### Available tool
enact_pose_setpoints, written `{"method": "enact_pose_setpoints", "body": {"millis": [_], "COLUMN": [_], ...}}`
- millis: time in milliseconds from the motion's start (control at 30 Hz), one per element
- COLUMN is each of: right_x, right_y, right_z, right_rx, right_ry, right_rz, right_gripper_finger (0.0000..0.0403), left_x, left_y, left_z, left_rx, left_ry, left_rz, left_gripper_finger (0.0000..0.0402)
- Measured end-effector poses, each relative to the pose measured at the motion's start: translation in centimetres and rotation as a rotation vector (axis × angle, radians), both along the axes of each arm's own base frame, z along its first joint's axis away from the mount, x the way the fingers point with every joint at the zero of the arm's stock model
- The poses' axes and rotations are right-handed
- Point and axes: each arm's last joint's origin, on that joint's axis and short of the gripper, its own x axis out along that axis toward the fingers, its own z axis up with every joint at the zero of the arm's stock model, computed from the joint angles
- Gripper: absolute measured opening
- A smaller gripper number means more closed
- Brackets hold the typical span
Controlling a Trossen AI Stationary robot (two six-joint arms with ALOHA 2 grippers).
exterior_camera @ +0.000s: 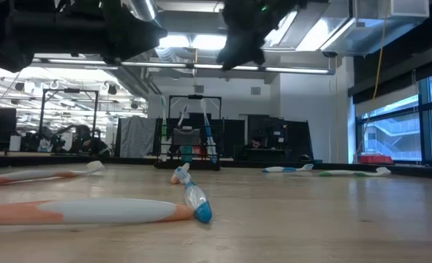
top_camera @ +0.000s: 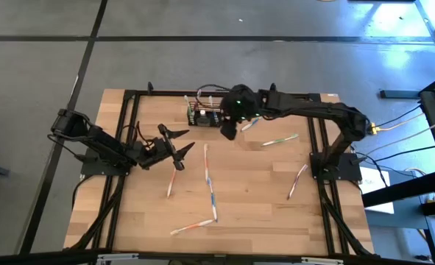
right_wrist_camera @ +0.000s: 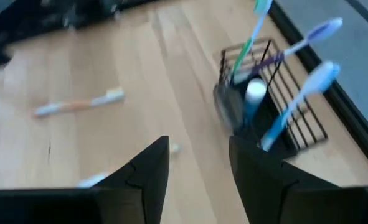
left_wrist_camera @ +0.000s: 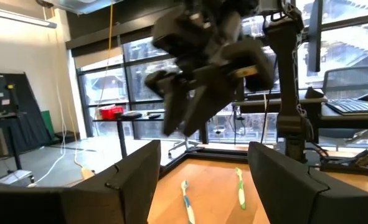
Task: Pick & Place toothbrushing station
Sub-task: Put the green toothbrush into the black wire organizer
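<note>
A: Where's the toothbrushing station [top_camera: 202,115]?

B: On the table [top_camera: 254,199], at its far edge, upright, with 3 brushes and a tube in it.

A: The right gripper [top_camera: 229,129]?

B: Just beside the station, fingers parted, holding nothing.

A: And the left gripper [top_camera: 182,146]?

B: Mid-table, spread wide, empty, above an orange toothbrush [top_camera: 172,179].

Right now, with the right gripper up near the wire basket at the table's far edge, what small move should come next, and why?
Probably move the right gripper away from the black mesh basket, to the right, toward the loose toothbrushes there. Its fingers are apart and empty, and the basket, with toothbrushes standing in it, lies just ahead and off to one side. The left gripper waits open mid-table.
</note>
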Motion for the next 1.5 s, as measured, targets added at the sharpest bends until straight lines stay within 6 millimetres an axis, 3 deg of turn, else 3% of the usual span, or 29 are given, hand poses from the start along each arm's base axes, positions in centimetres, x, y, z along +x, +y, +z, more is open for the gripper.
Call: {"method": "enact_pose_setpoints", "body": {"millis": [267, 600, 867, 1233, 1500], "right_x": [-3.9, -7.5, -11.1, -15.6, -16.5], "right_y": [2.4, 3.4, 2.7, 0.0, -1.1], "right_z": [1.4, -1.3, -4.6, -7.1, -7.8], "right_rx": [-0.074, -0.188, -0.091, 0.134, 0.223], "right_ry": [0.195, 0.353, 0.422, 0.47, 0.566], "right_rz": [-0.031, -0.168, -0.334, -0.81, -0.742], "right_gripper_finger": [0.0164, 0.0164, 0.0164, 0.0164, 0.0164], "left_x": [0.0, 0.2, 0.3, 0.4, 0.4], "left_y": [-0.5, -0.6, -0.9, -0.9, -0.9], "left_z": [-0.2, -0.7, -0.8, -0.7, -0.7], "left_rx": [0.003, 0.008, 0.036, 0.031, 0.031], "left_ry": [0.02, 0.061, 0.072, 0.072, 0.071], "left_rz": [-0.026, -0.101, -0.196, -0.17, -0.169], "left_gripper_finger": [0.0237, 0.0237, 0.0237, 0.0237, 0.0237]}}
